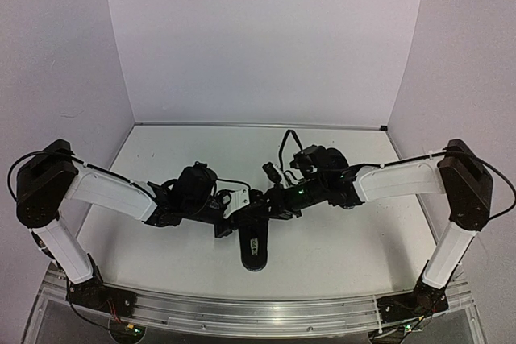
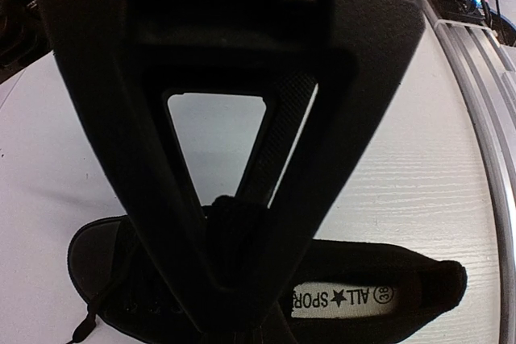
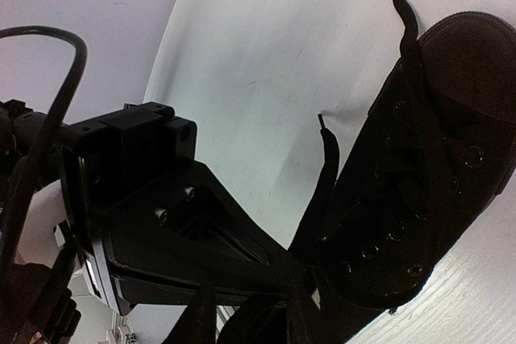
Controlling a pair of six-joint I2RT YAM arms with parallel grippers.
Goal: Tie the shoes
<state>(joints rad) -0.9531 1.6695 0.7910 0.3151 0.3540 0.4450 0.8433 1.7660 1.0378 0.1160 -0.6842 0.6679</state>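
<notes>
One black shoe (image 1: 254, 246) lies mid-table, its heel toward the near edge. No second shoe shows. In the left wrist view the shoe (image 2: 403, 279) shows its white insole label, and my left gripper (image 2: 234, 288) stands over its tongue, its fingers closed to a V with a dark lump of lace between them. In the right wrist view a lace (image 3: 321, 175) runs from its free tip down to the left gripper's tip (image 3: 302, 267) beside the shoe's eyelets (image 3: 427, 159). A second lace end (image 3: 401, 14) lies loose by the toe. My right gripper (image 3: 266, 324) is a dark blur at the bottom edge. In the top view both grippers, left (image 1: 228, 219) and right (image 1: 272, 197), meet at the shoe's opening.
An aluminium rail (image 1: 258, 312) runs along the near table edge and shows in the left wrist view (image 2: 484, 118). White walls (image 1: 266, 38) close in the back and sides. Black cables (image 1: 284, 144) loop above the right wrist.
</notes>
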